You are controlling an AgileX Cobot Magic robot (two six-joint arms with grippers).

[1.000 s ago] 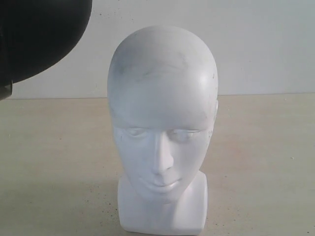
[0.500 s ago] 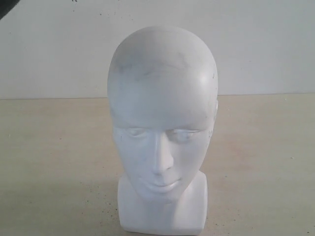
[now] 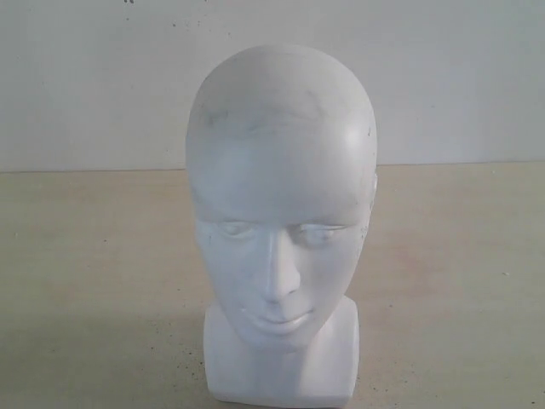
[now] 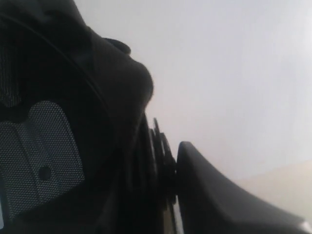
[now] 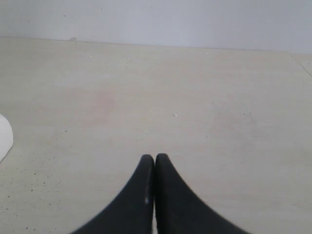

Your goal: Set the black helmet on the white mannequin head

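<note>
Nearest: white mannequin head (image 3: 281, 196), upright on its blocky neck base (image 3: 281, 366), face to the camera, faint grey scuffs on the bare crown. Beige table (image 3: 460, 281) runs back from it to a plain white wall (image 3: 460, 77).

Wrist views: the right gripper (image 5: 154, 161) has its fingers pressed together tip to tip over the table, gripping nothing. The left gripper (image 4: 168, 163) is clamped on the rim of the black helmet (image 4: 112, 97); one dark finger (image 4: 219, 200) shows outside the shell edge, the other is hidden. Grey mesh padding (image 4: 44, 146) shows inside the helmet, wall beyond. The helmet lies outside the exterior view, not on the head.
</note>
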